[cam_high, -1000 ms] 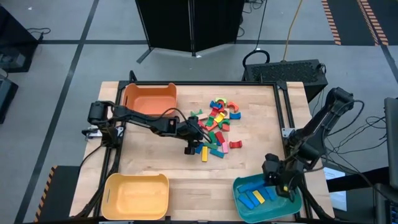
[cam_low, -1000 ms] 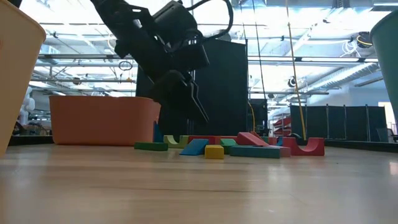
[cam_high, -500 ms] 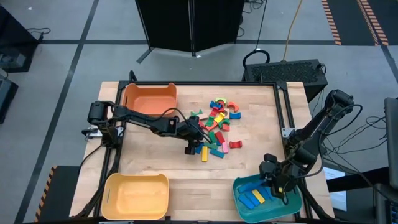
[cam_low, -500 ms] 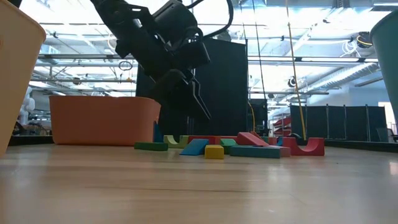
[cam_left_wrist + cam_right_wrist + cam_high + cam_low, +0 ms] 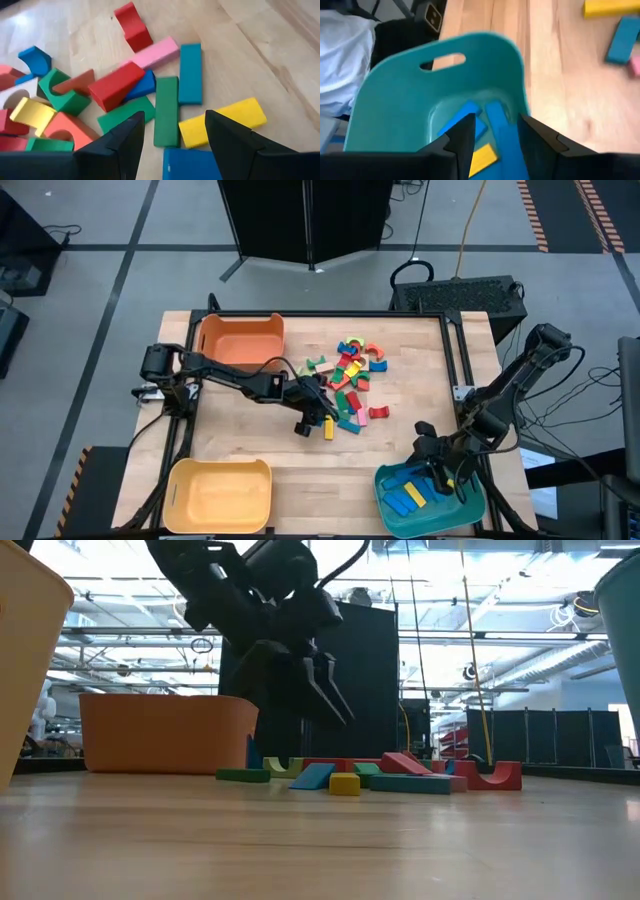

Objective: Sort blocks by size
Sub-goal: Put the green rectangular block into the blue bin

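The blocks [image 5: 348,375] lie in a loose pile of red, green, blue, yellow and pink pieces on the wooden table, right of centre. My left gripper [image 5: 312,420] [image 5: 172,145] hangs open just above the pile's near left edge, slanting down. A green bar [image 5: 166,110], a yellow bar [image 5: 222,122] and a blue block [image 5: 192,162] lie below its fingers, untouched. My right gripper [image 5: 445,480] [image 5: 495,137] is open over the teal bin [image 5: 380,490], where blue bars [image 5: 495,117] and a yellow one [image 5: 482,157] lie flat on the bottom.
An orange bin [image 5: 240,340] stands at the far left and a yellow bin [image 5: 220,495] at the near left corner. Bare table lies between the pile and the near bins. A black metal frame [image 5: 452,360] edges the table's right side.
My left gripper has rolled about its own axis above the pile's edge, so both fingers now show spread in the low view, and it has edged slightly toward the pile. My right gripper has turned a little over the teal bin. No block has moved.
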{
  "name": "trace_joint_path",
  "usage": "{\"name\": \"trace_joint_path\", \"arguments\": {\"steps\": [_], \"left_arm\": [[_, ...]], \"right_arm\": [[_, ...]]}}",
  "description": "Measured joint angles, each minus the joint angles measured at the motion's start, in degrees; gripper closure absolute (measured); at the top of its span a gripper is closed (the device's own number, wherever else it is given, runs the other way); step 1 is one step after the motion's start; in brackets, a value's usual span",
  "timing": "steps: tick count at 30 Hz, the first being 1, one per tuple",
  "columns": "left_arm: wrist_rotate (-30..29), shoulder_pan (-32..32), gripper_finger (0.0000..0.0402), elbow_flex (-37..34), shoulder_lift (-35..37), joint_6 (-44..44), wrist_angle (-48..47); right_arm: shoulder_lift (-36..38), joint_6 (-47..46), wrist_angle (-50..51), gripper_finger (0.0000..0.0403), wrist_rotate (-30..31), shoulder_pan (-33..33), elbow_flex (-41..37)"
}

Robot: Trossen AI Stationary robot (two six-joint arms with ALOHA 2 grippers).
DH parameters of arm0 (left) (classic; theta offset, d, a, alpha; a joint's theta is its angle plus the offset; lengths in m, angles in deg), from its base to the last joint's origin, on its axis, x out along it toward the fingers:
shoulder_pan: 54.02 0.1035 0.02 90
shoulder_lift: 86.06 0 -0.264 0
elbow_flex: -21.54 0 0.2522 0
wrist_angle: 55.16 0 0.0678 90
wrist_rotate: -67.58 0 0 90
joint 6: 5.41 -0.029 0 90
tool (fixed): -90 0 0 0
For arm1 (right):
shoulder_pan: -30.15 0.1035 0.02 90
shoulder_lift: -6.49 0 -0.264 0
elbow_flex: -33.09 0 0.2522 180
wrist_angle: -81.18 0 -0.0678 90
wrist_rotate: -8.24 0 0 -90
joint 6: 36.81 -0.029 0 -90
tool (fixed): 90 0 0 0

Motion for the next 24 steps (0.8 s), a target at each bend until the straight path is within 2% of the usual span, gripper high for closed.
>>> {"name": "trace_joint_path", "arguments": {"steps": [6, 17, 24], "left_arm": [[0.5, 0.8, 0.0192, 0.1, -4.1, 0.0, 6.4], [0.7, 1.3, 0.0192, 2.1, -9.7, 1.7, 7.3], [1.0, 2.5, 0.0192, 2.6, -10.4, 5.2, 7.2]], "right_arm": [[0.1, 2.9, -2.6, 0.027, 1.3, -1.6, 0.0], [0.1, 4.5, -2.7, 0.027, 2.8, -2.0, 0.0], [0.1, 4.5, -2.8, 0.027, 2.9, -2.0, 0.0]]}}
